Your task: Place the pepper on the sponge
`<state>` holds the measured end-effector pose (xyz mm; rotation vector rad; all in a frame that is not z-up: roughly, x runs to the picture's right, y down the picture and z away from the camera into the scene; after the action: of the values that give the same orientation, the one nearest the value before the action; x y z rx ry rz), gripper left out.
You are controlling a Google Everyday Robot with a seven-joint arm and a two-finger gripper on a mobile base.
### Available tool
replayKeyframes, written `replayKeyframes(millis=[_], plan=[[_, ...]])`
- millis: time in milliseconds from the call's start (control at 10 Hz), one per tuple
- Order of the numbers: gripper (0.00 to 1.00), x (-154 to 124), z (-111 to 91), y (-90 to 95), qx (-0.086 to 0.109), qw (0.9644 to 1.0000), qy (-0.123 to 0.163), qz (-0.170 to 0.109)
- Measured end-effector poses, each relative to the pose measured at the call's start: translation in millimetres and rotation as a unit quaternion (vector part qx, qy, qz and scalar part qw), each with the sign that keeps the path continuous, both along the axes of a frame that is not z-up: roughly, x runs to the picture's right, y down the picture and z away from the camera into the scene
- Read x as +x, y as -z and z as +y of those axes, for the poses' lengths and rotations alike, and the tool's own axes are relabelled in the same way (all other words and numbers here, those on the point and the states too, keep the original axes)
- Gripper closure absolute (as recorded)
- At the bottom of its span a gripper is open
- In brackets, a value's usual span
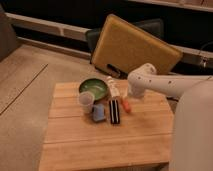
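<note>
Gripper (pixel 127 96) at pepper (pixel 126 105) (orange-red), blue sponge (pixel 98 112) near

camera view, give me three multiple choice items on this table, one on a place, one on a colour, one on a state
1. Where does the small orange-red pepper lie? A) in the bowl B) on the wooden table, right of the black rectangular object C) on the floor
2. What colour is the round bowl? A) green B) red C) white
3. The blue sponge is: A) bare on top B) under the pepper C) on the floor
1 B: it lies beside the black object, the gripper just above it. 2 A: its inside is green. 3 A: nothing rests on it.
</note>
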<state>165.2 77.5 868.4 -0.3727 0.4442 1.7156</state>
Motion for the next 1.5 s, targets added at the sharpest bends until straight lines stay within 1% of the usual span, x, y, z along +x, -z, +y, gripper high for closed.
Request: replayKeyframes(millis=[200,400,800,1000,1200,1400,1500], plan=[[0.35,-4.8,13.4,-17.6,-0.024,0.9996,-0.005,-0.011],[0.35,-6.6,21.9,-32.3,-0.044,0.9988,-0.009,-0.019],[0.35,0.9,25.8,-44.8,-0.065,0.9977,-0.015,-0.015],[0.35,-0.3,35.8,-52.6,-0.083,0.9962,-0.021,-0.015],[0.37,-2.8,41.9,-57.8,-0.095,0.9951,-0.023,-0.015],[0.54,-0.9,38.9,-60.9,-0.092,0.9954,-0.021,-0.013],[0.65,0.8,34.6,-61.1,-0.087,0.9960,-0.020,-0.012]])
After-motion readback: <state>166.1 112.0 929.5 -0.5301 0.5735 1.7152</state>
